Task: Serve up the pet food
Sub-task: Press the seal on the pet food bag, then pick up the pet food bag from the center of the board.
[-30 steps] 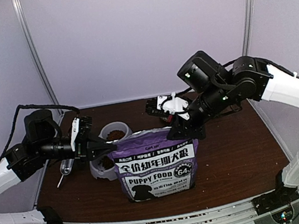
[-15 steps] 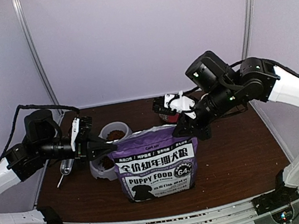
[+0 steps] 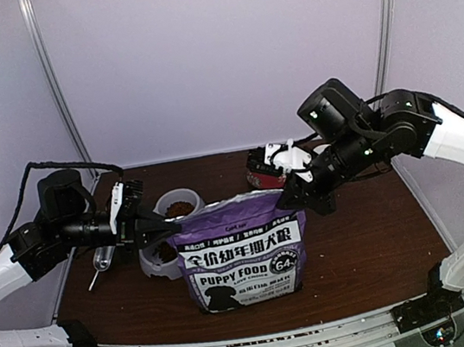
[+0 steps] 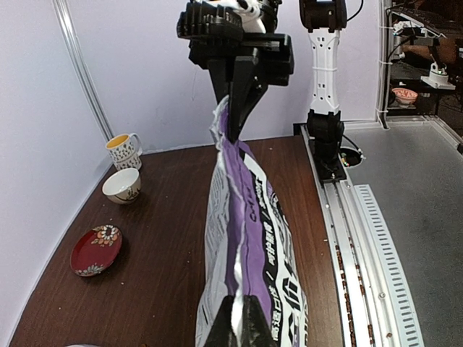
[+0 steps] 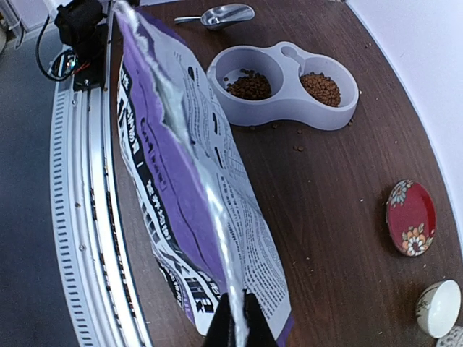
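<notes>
The purple printed bag (image 3: 240,255) stands upright mid-table. My left gripper (image 3: 167,228) is shut on its top left corner, and in the left wrist view (image 4: 242,318) it pinches the torn top edge. My right gripper (image 3: 294,200) is shut on the top right corner, also seen in the right wrist view (image 5: 235,318). The bag mouth is pressed flat between them. The pet food, brown kibble, lies in both wells (image 5: 249,85) (image 5: 320,88) of a white double bowl (image 5: 289,108), behind the bag's left end (image 3: 181,208).
A metal scoop (image 5: 221,14) lies left of the double bowl (image 3: 101,261). A red plate (image 5: 410,217), a white bowl (image 4: 121,186) and a patterned cup (image 4: 123,147) stand at the back right. Stray kibble (image 5: 298,148) dots the table. A metal rail (image 4: 362,246) runs along the near edge.
My right arm has shifted to the right along the bag's top edge, toward the top right corner. The left arm and the bag's base have not moved.
</notes>
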